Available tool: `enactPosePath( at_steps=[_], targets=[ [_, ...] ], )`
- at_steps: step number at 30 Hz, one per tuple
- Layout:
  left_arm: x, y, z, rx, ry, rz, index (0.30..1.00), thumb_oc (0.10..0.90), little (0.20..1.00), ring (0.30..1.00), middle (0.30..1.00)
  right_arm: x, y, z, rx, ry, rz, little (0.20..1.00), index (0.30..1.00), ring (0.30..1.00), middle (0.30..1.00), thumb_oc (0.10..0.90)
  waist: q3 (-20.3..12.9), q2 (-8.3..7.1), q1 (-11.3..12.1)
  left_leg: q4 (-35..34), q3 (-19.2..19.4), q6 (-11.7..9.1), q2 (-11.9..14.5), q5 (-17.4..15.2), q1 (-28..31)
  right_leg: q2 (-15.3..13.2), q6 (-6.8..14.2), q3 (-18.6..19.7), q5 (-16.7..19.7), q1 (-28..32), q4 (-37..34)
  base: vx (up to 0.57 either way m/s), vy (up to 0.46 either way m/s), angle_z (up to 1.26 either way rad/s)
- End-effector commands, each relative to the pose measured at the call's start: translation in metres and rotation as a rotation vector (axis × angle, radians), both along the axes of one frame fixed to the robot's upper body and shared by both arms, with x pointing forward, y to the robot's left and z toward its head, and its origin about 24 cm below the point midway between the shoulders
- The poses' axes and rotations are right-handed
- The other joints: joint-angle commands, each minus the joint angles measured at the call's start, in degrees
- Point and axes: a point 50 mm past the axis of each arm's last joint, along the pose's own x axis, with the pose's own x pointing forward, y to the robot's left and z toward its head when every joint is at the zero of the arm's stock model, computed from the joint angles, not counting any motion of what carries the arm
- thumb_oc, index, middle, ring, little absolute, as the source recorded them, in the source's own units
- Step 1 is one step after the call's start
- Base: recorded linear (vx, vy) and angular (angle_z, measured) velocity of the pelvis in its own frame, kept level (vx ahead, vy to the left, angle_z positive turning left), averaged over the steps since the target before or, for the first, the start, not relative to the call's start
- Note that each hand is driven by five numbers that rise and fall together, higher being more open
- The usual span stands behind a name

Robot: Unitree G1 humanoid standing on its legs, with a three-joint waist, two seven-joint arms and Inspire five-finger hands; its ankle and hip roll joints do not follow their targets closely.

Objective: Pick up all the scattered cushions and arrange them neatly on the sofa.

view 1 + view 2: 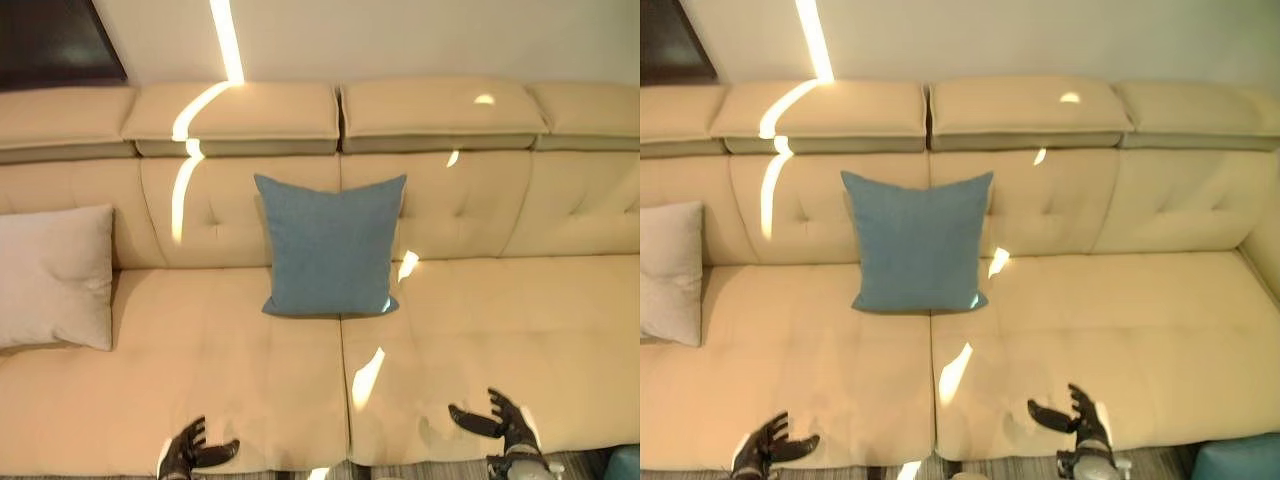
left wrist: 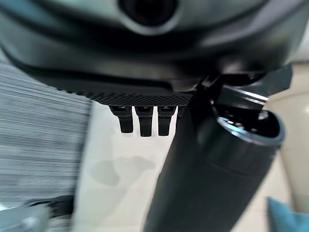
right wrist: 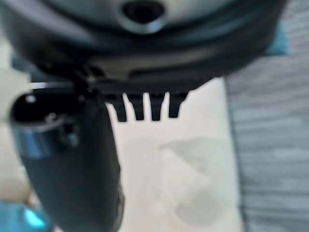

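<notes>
In the left eye view, a blue cushion (image 1: 333, 245) is leaning upright on the sofa (image 1: 480, 320), a pale cushion (image 1: 55, 275) far left. In the right eye view, the left hand (image 1: 765, 447) and right hand (image 1: 1080, 418) are hovering spread, empty, in front of the same blue cushion (image 1: 1238, 458).

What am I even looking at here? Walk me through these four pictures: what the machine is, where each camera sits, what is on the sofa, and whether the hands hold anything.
This is a humanoid robot with two arms and dark fingered hands. The two wide pictures come from a stereo camera on its head, looking down at a beige sofa. A blue cushion stands upright against the backrest near the middle, and a pale cushion leans at the robot's left end. A teal thing, possibly another cushion, shows on the floor at the lower right. The other two pictures come from cameras on the wrists, looking along each hand. The left hand and right hand hover at the seat's front edge, fingers relaxed, holding nothing.
</notes>
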Motion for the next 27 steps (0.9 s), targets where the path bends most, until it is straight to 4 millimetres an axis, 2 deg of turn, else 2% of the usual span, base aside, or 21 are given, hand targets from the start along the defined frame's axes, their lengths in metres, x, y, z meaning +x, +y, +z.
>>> enactPosePath(
  at_steps=[1,4,8,13,17,18,20,21,22,24,25,27],
  targets=[
    [0.010,0.010,-0.001,0.084,0.036,-0.079,0.900,0.800,0.900,0.900,0.900,0.008,-0.004,0.004,-0.008,-0.055,-0.010,0.900,0.900,0.900,0.900,0.800,-3.5,-2.16,1.2,0.3,1.2,-1.5,-0.6,-3.9,1.9,-1.0,3.8,-2.2,-3.6,0.9,0.7,0.00,-0.030,0.01],
    [-0.001,0.006,-0.009,0.083,0.101,-0.090,0.900,0.800,0.900,0.900,0.900,-0.005,0.003,-0.009,0.019,0.017,-0.011,0.900,0.900,0.900,0.900,0.800,-3.3,-2.12,1.1,0.3,1.0,-1.5,-0.4,-4.0,2.5,-0.7,3.5,-2.0,-4.1,1.6,0.7,-0.01,-0.041,0.01],
    [-0.001,0.001,-0.011,0.076,0.119,-0.097,0.900,0.800,0.900,0.900,0.900,-0.011,0.008,-0.016,0.040,0.056,-0.022,0.900,0.900,0.900,0.900,0.800,-2.8,-1.91,0.9,0.3,0.7,-1.5,-0.1,-4.0,3.2,-0.3,3.1,-1.9,-4.6,2.2,0.7,-0.04,-0.042,0.02],
    [0.009,-0.002,-0.010,0.082,0.105,-0.130,0.900,0.800,0.900,0.900,0.900,-0.015,0.017,-0.022,0.071,0.089,-0.024,0.900,0.900,0.900,0.900,0.800,-1.7,-2.05,0.8,0.6,-0.6,-1.6,0.5,-3.3,3.5,0.7,2.0,-1.5,-5.4,3.2,1.1,-0.07,-0.055,0.05],
    [0.027,-0.004,-0.006,0.083,0.059,-0.141,0.900,0.800,0.900,0.900,0.900,-0.009,0.017,-0.022,0.073,0.076,-0.042,0.900,0.900,0.900,0.900,0.800,0.3,-2.91,1.0,6.4,-0.9,-2.2,0.8,-3.3,-1.3,0.5,1.5,-1.8,-5.3,2.8,1.0,-0.18,-0.050,0.28],
    [0.032,-0.004,-0.005,0.087,0.048,-0.149,0.900,0.800,0.900,0.900,0.900,-0.007,0.017,-0.022,0.072,0.075,-0.046,0.900,0.900,0.900,0.900,0.800,1.0,-3.22,1.0,8.9,-0.6,-2.3,0.6,-3.6,-3.0,0.2,1.4,-2.0,-5.1,2.5,1.0,-0.25,-0.022,0.23],
    [0.040,-0.008,-0.004,0.086,0.032,-0.166,0.900,0.800,0.900,0.900,0.900,-0.005,0.019,-0.022,0.075,0.081,-0.047,0.900,0.900,0.900,0.900,0.800,2.0,-4.20,0.7,14.0,1.5,-2.1,0.0,-6.6,-4.7,-0.9,1.2,-2.6,-4.0,1.2,1.3,-0.27,0.018,0.23],
    [0.036,-0.012,-0.007,0.073,0.054,-0.163,0.900,0.800,0.900,0.900,0.900,-0.007,0.019,-0.024,0.077,0.096,-0.057,0.900,0.900,0.900,0.900,0.800,2.0,-4.76,0.6,18.1,0.9,-1.4,-1.3,-9.8,-4.0,-1.6,1.3,-2.4,-3.0,0.4,1.3,-0.22,0.071,0.32],
    [0.034,-0.013,-0.009,0.067,0.065,-0.160,0.900,0.800,0.900,0.900,0.900,-0.007,0.019,-0.025,0.078,0.100,-0.062,0.900,0.900,0.900,0.900,0.800,1.9,-4.94,0.5,20.5,0.1,-1.2,-1.8,-10.6,-3.7,-1.9,1.3,-2.4,-2.6,0.0,1.3,-0.14,0.066,0.32],
    [0.030,-0.015,-0.011,0.058,0.082,-0.150,0.900,0.800,0.900,0.900,0.900,-0.009,0.019,-0.026,0.073,0.117,-0.059,0.900,0.900,0.900,0.900,0.800,1.7,-4.79,0.1,23.1,-1.3,-1.1,-2.0,-11.9,-2.0,-2.1,1.3,-2.4,-1.9,-0.8,1.5,-0.11,0.126,0.20],
    [0.030,-0.016,-0.012,0.057,0.086,-0.144,0.900,0.800,0.900,0.900,0.900,-0.010,0.019,-0.027,0.077,0.126,-0.060,0.900,0.900,0.900,0.900,0.800,1.4,-4.79,-0.3,23.9,-2.2,-1.2,-2.2,-11.5,-0.7,-2.4,1.4,-2.3,-1.2,-1.8,1.8,-0.15,0.188,0.19],
    [0.031,-0.018,-0.012,0.051,0.078,-0.136,0.900,0.800,0.900,0.900,0.900,-0.011,0.020,-0.028,0.084,0.131,-0.068,0.900,0.900,0.900,0.900,0.800,0.9,-3.85,-1.2,20.9,-3.7,-1.4,-1.7,-11.6,3.0,-1.9,1.6,-2.1,-0.6,-3.6,2.3,-0.13,0.178,0.16]
  ],
)
